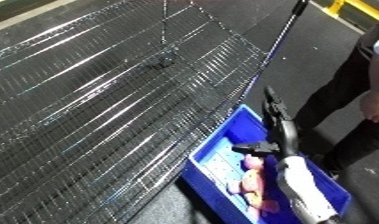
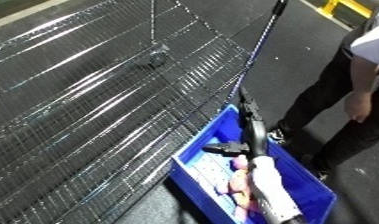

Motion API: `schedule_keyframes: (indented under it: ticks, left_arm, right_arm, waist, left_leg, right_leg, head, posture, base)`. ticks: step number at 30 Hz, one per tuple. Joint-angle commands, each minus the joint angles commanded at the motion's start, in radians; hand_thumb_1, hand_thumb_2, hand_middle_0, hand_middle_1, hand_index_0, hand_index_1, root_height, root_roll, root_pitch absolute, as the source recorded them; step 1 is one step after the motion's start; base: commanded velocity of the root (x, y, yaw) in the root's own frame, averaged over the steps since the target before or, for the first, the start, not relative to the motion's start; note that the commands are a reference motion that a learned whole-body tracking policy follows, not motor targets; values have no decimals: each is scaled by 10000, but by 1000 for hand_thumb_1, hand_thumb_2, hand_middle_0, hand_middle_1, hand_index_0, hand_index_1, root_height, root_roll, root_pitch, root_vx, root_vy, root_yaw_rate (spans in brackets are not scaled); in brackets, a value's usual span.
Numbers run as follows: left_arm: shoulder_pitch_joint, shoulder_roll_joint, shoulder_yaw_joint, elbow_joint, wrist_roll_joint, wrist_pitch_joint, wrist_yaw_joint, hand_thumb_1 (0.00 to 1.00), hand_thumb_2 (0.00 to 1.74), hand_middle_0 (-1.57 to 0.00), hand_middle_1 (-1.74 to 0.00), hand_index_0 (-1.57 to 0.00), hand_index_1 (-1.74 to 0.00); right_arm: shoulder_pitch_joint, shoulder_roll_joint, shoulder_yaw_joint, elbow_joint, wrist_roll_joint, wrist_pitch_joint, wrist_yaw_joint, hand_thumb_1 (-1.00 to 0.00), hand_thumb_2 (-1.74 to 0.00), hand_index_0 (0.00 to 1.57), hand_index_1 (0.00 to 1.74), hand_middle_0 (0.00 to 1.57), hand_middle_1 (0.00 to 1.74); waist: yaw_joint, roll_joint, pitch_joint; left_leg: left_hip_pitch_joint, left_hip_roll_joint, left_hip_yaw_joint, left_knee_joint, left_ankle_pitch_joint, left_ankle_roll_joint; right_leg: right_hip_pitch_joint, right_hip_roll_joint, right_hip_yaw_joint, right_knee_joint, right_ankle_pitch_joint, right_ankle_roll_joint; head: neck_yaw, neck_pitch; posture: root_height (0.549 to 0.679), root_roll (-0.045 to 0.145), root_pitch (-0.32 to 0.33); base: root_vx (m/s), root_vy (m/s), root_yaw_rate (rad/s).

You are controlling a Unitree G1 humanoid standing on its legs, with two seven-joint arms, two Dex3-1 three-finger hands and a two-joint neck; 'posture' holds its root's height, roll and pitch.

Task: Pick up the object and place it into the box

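Nearest the camera in the left eye view is the robot's right forearm (image 1: 303,192), white and silver, rising from the lower edge over the blue bin (image 1: 223,134). At its end the right hand (image 1: 276,131) is black, with fingers stretched straight ahead past the bin's far rim and the thumb sticking out to the side. It holds nothing that can be seen. Judging by this pose, the hand is placed above the bin either to let something go or just after doing so. Pinkish objects (image 1: 250,180) lie inside the bin beside the arm; their shapes are blurred and partly covered by the forearm, so which one is the task's object cannot be settled. The bin sits against the edge of a wire rack (image 1: 114,100), where a reach from the rack would be short. A small dark item (image 1: 163,61) lies on the rack, too small to identify.

In the right eye view the same right hand (image 2: 249,129) shows the same straight fingers and side-set thumb over the blue bin (image 2: 203,142). The pinkish objects (image 2: 234,182) are again half hidden by the arm. A dark pole (image 2: 261,42) runs along the rack's edge. The bin's near corner is cut off by the lower edge. The left hand appears in neither view.
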Motion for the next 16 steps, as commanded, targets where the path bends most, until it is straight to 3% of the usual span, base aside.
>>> schedule_keyframes:
  ticks: [6, 16]
  left_arm:
    - [-251, 44, -25, 13, 245, 87, 1, 1000, 1740, -1570, -1740, -1570, -1740]
    - [-637, 29, 139, -15, 483, 96, 126, 1000, 1740, -1570, -1740, -1570, -1740]
  right_arm:
    - [-360, 168, 1045, -380, -301, 246, 314, 0, 0, 0, 0, 0, 0]
    - [-954, 436, 2258, -779, -626, 434, 620, 0, 0, 0, 0, 0, 0]
  waist:
    - [404, -108, 15]
    - [921, -223, 121]
  left_leg:
    - [-128, -45, -203, 142, 34, 31]
    - [-296, -89, -368, 361, 37, 70]
  right_leg:
    - [-28, -8, -15, 244, -84, -11]
    - [-210, -83, -73, 604, -139, -10]
  head:
    - [-2371, 366]
    - [-4539, 381]
  posture:
    - [636, 61, -258]
    - [630, 59, -270]
  base:
    - [-19, -16, 100]
    - [-4, -8, 51]
